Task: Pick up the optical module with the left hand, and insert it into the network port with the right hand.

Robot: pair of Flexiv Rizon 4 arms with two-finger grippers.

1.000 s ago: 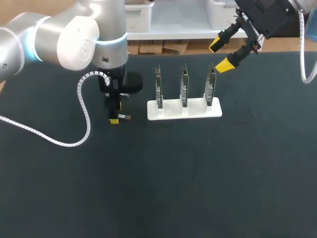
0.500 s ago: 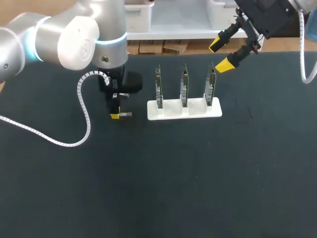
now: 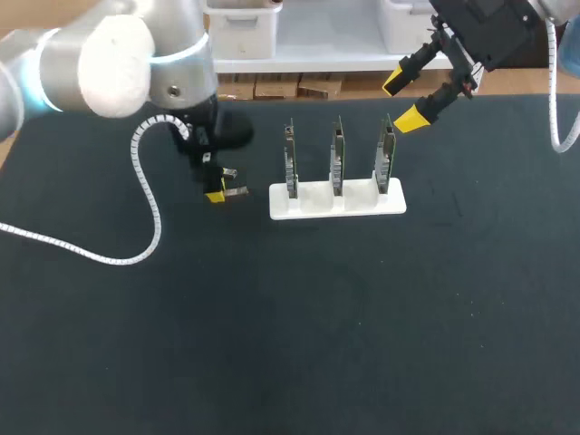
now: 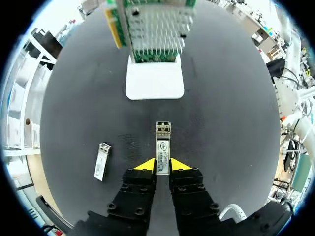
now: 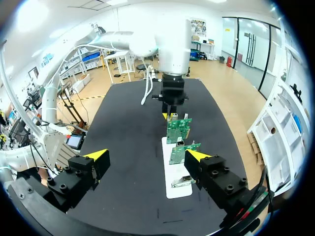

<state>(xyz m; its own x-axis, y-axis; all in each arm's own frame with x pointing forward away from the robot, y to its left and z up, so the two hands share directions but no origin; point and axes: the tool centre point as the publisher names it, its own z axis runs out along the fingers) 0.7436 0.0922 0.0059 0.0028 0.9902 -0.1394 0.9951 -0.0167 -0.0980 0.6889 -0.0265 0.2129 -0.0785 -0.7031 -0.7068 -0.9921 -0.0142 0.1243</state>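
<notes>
A small silver optical module (image 4: 163,147) sticks out level between my left gripper's (image 4: 163,166) yellow tips, which are shut on it. In the head view that left gripper (image 3: 215,192) hangs just left of the white stand (image 3: 399,203), the module (image 3: 236,191) pointing at it. The stand holds three upright network cards (image 3: 337,161); ahead of the left gripper the nearest card (image 4: 155,29) faces it. My right gripper (image 3: 404,100) is open with nothing in it, high over the stand's far right end. From its wrist view, the right gripper (image 5: 147,157) looks along the row of cards (image 5: 178,130) toward my left arm (image 5: 172,49).
A second silver module (image 4: 102,161) lies flat on the black mat, beside the left gripper. The black mat (image 3: 344,326) covers the whole table. My left arm's white coiled cable (image 3: 136,217) trails across the mat's left side.
My left gripper has shut on the module and carried it up and a little toward the table's far side. The right arm has not moved.
</notes>
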